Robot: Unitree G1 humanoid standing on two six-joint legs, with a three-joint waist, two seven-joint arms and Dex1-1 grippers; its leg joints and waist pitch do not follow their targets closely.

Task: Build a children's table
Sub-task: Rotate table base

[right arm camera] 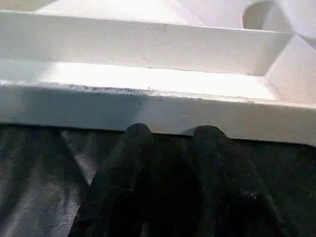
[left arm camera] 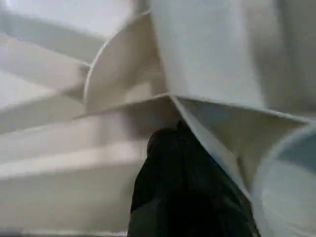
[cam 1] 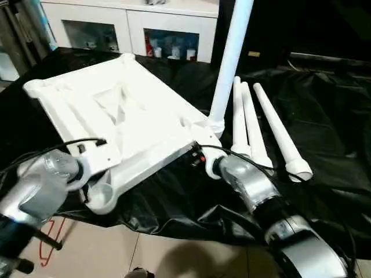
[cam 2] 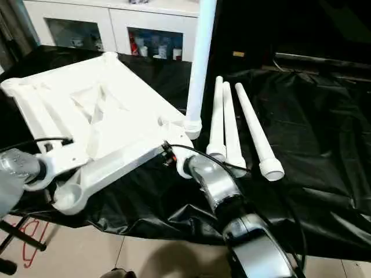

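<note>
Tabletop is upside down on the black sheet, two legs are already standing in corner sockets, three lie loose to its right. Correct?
Not quite: the left eye view shows one leg standing in a corner socket, not two. The tabletop does lie ribbed side up on the black sheet, with three loose legs to its right.

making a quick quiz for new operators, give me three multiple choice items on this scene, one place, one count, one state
1. Where is the upright white plastic tube leg?
A. in a corner socket of the white ribbed plastic tabletop
B. flat on the cloth
C. in the cabinet

2. How many loose white tube legs lie on the black cloth?
A. one
B. three
C. five

3. How does the tabletop lie?
A. ribbed underside up
B. smooth side up
C. on edge

A: it stands in the socket. B: three lie side by side. A: ribs face up.
</note>
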